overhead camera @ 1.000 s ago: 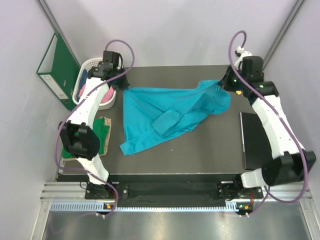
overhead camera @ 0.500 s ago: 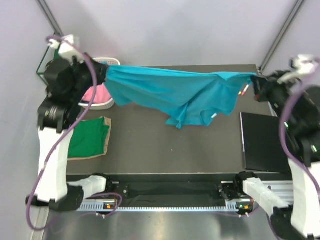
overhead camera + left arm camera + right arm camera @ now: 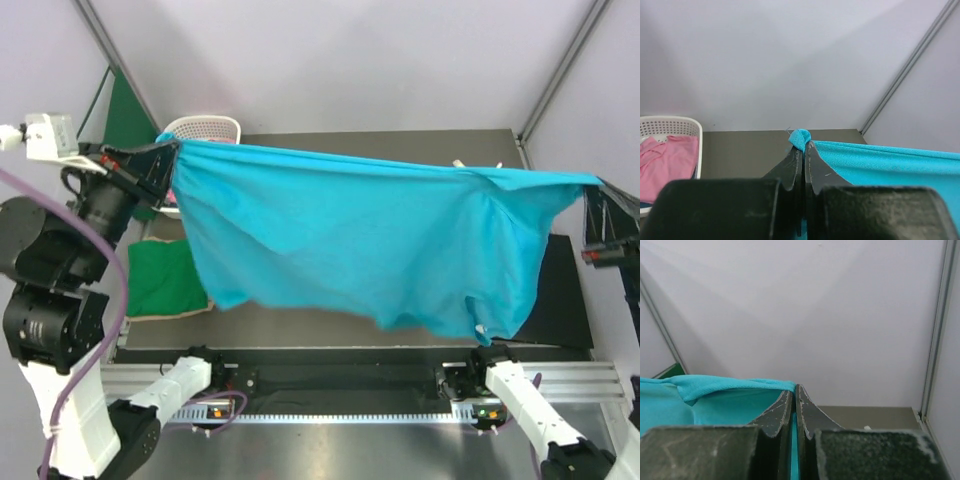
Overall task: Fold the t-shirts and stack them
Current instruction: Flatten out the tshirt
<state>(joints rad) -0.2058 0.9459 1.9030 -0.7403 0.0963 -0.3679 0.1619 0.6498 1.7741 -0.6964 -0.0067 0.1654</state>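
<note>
Left gripper [image 3: 166, 160], at 9 o'clock in the top view, jaws pressed together on a corner of the teal-blue t-shirt [image 3: 370, 240]; the left wrist view shows a nub of cloth poking past the tips. Right gripper [image 3: 603, 195], at 3 o'clock, likewise clamped tight on the opposite corner, confirmed in the right wrist view. Change: a second ago the shirt lay crumpled on the table [image 3: 400, 143] with both arms low; now both arms are raised and drawn wide apart, and the cloth hangs off the table as a near-taut sheet. Judgement: shirt opened out, ready to be laid flat; folding not begun. Long axis runs 9 to 3 o'clock along the held edge; the free edge droops toward 6 o'clock. Collar or hem: cannot tell. Green t-shirt [image 3: 165, 280] lies folded at 8 o'clock, pink t-shirt [image 3: 665, 160] in the basket [image 3: 205, 126].
</note>
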